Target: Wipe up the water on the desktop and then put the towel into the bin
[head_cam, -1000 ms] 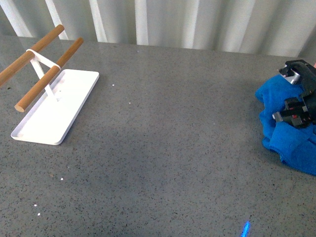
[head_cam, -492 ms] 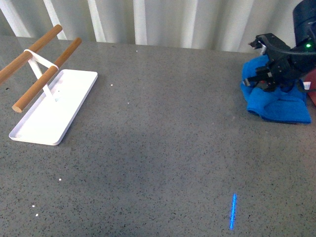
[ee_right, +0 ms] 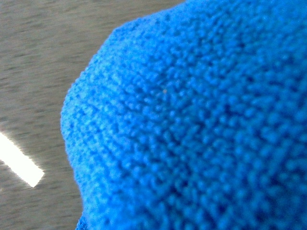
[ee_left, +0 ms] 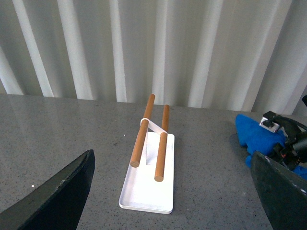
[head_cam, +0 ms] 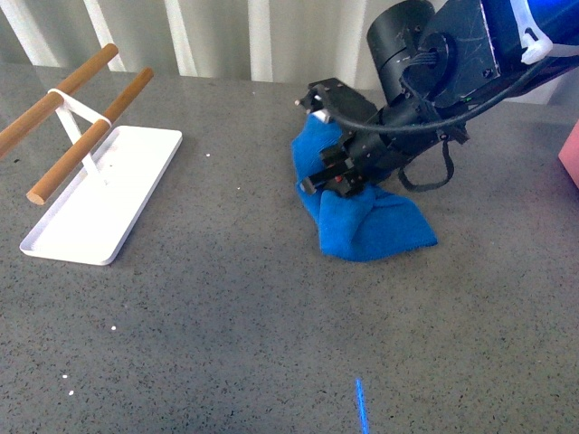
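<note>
The bright blue towel point(head_cam: 362, 217) lies bunched on the dark grey desktop point(head_cam: 226, 316), right of centre. My right gripper point(head_cam: 330, 172) is shut on the towel's upper left part and presses it to the surface. The towel fills the right wrist view point(ee_right: 192, 120), hiding the jaws there. It also shows in the left wrist view point(ee_left: 259, 136). A pale pink corner of the bin point(head_cam: 571, 154) shows at the right edge. My left gripper point(ee_left: 175, 191) is open and empty above the desktop, facing the white tray. No water is visible.
A flat white tray point(head_cam: 104, 203) with two wooden rods point(head_cam: 86, 136) stands at the left; it also shows in the left wrist view point(ee_left: 148, 184). White pleated curtains point(head_cam: 271, 36) back the desktop. A thin blue light streak point(head_cam: 360, 404) lies on the near surface.
My right gripper has swept the towel leftward across the desktop, from the far right edge to right of centre. The blue streak has moved left too.
</note>
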